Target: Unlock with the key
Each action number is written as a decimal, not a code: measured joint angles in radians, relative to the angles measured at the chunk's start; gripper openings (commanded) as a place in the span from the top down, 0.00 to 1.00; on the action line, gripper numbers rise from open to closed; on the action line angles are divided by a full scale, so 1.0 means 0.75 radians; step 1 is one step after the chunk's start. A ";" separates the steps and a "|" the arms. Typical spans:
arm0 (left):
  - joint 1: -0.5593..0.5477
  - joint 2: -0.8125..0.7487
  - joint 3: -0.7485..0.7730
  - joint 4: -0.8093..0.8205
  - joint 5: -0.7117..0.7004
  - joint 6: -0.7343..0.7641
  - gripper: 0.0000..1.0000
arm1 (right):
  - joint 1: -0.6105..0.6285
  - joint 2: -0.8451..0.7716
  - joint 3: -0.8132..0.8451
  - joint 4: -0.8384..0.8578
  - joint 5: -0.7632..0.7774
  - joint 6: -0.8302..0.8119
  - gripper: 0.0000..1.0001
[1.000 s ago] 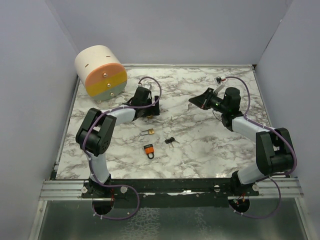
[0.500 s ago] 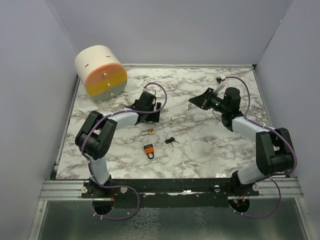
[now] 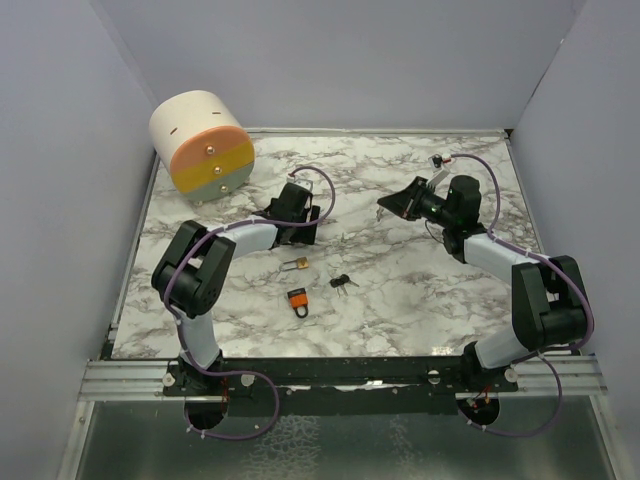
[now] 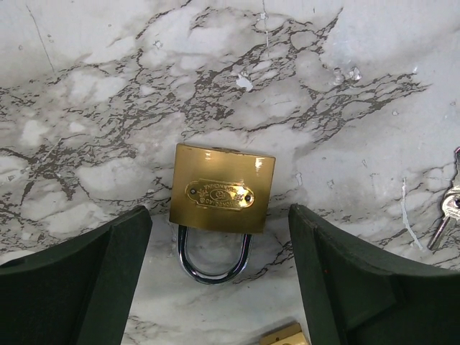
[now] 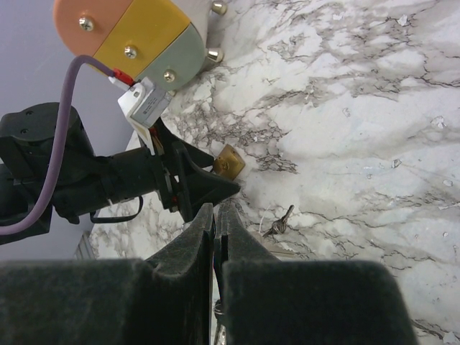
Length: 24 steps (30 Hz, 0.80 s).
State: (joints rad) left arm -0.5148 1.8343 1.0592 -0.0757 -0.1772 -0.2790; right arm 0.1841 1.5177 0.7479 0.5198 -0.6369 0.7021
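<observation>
Early stage, we judge: nothing is unlocked yet. The left gripper (image 4: 219,210) has its fingers spread wide, one each side of the brass padlock (image 4: 223,195), not touching it. We see the shackle looking closed. Other keys (image 3: 343,281) lie loose on the marble table (image 3: 430,290), right of the padlock, unheld. The right gripper (image 5: 216,215) is pressed together, holding a key, hovering far right. Still to do: grip lock, bring key over, insert, turn. The drawer drum (image 3: 200,145) sits far left, drawers shut, contents hidden.

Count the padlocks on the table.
2 for certain: a brass padlock framed by the open left hand, and an orange padlock near the keys. A brass corner at the left wrist view's bottom edge may be a third.
</observation>
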 measured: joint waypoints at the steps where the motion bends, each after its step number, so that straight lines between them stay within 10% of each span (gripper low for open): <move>1: 0.000 0.002 0.002 0.002 0.000 0.002 0.23 | 0.000 0.000 -0.001 0.000 -0.001 0.000 0.99; 13: 0.000 0.025 0.016 0.035 0.001 0.015 0.37 | 0.000 0.000 -0.007 0.000 -0.001 0.000 0.99; 19: 0.000 0.043 0.031 0.055 0.006 0.029 0.99 | 0.000 0.000 -0.009 0.000 0.000 0.000 0.99; 24: -0.001 0.057 0.042 0.072 0.025 0.049 1.00 | 0.000 0.000 -0.013 0.000 0.001 -0.001 0.99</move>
State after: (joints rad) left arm -0.5156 1.8771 1.0908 -0.0216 -0.1585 -0.2420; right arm 0.1841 1.5177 0.7383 0.5198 -0.6365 0.7017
